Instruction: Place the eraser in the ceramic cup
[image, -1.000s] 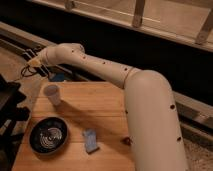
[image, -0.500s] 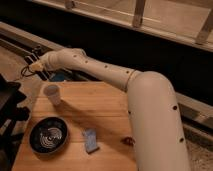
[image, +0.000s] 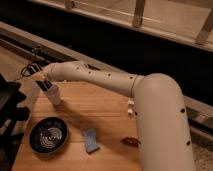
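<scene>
Camera view: tool (image: 44, 85) at rim of upright ceramic cup (image: 54, 96), mouth facing up; cannot tell its grip.

Bench (image: 95, 112) is warm tan wood with plank lines running along it. The arm (image: 100, 77) is off-white with little dark dots, and its dark claw (image: 44, 84) sits right at the top of the plain white ceramic cup (image: 54, 96). The bowl (image: 48, 137) is black with pale rings inside, the eraser (image: 90, 140) is dusty blue, and there's a small reddish-brown thing (image: 131, 142) by the arm.

pincer (image: 44, 84) at ceramic cup (image: 54, 97), black bowl (image: 48, 136) nearby
</scene>
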